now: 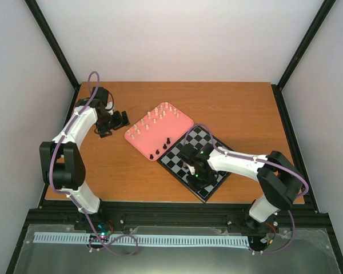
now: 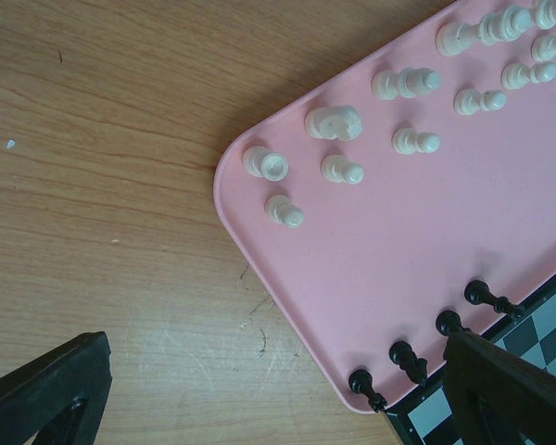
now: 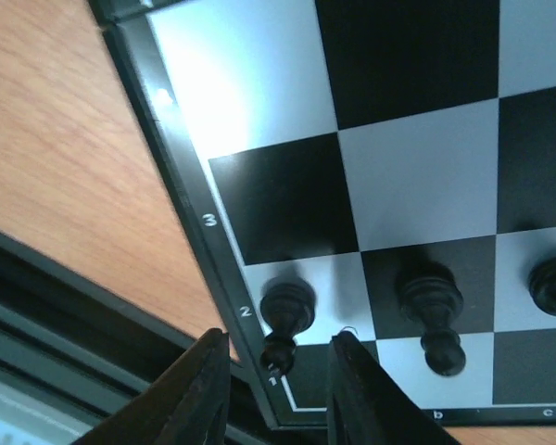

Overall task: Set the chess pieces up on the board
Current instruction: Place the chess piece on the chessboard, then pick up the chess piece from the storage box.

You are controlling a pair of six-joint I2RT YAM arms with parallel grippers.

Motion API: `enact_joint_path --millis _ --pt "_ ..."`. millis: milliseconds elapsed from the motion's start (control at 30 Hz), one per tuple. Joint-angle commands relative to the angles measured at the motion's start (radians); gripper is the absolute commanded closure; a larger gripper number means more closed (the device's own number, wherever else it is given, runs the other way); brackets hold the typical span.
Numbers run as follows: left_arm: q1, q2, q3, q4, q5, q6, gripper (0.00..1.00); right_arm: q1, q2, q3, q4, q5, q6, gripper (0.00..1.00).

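On the wooden table (image 1: 131, 171), a pink tray (image 1: 160, 136) lies against the board's (image 1: 208, 142) far-left side. Cream chess pieces (image 2: 334, 122) stand across the tray, with four black pieces (image 2: 406, 357) lined along its board-side edge. The left gripper (image 2: 276, 380) hovers just left of the tray, jaws wide and empty. The right arm reaches left over the board. Its right gripper (image 3: 280, 338) sits low by the near-left rim, jaws narrowly parted around a standing black pawn (image 3: 285, 311).

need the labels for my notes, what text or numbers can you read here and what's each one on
"3": on the board's black rim
"2": same rim, lower down
"1": same rim, by the corner
"b": rim's bottom edge
"c": bottom edge, further right
Other two views: nothing readable.
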Motion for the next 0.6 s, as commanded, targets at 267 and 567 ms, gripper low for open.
enact_joint_path --millis 267,567 --pt "-0.004 -0.035 0.005 0.016 0.013 -0.012 0.00 0.003 -0.044 0.352 -0.169 0.003 -0.053 0.54" --pt "-0.007 -0.031 0.011 0.014 0.016 -0.012 0.00 -0.103 0.333 0.725 -0.061 0.094 -0.124 0.53"
